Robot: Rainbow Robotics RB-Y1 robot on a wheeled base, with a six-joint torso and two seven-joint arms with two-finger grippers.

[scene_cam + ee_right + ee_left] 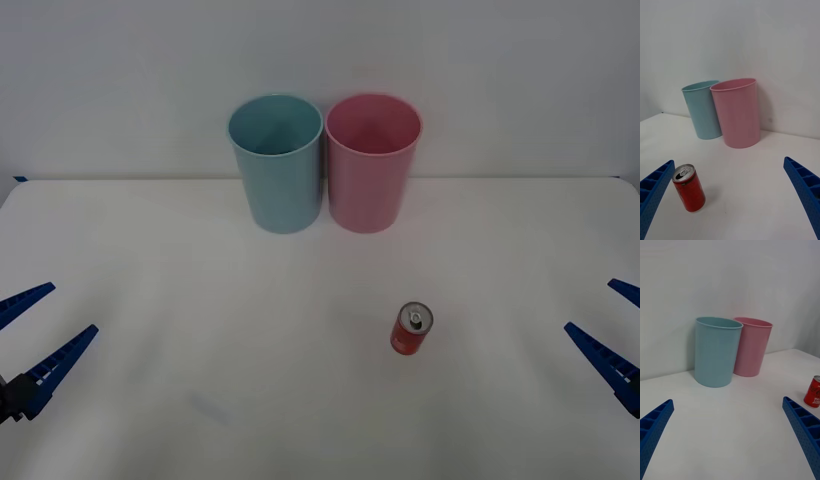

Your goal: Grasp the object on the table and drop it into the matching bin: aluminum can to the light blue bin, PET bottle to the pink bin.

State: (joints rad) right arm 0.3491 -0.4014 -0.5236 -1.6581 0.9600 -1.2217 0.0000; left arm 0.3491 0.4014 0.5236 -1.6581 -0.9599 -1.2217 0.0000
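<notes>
A small red aluminum can (410,330) (688,188) (813,391) with a silver top stands upright on the white table (200,300), right of centre. The light blue bin (276,163) (703,109) (716,351) and the pink bin (371,162) (737,112) (751,346) stand side by side at the table's far edge, blue on the left. My right gripper (612,333) (730,202) hovers open at the right edge, well right of the can. At the left edge my left gripper (35,335) (728,442) is open and holds nothing.
A plain white wall (500,80) rises right behind the bins. Bare tabletop stretches between the can and both grippers.
</notes>
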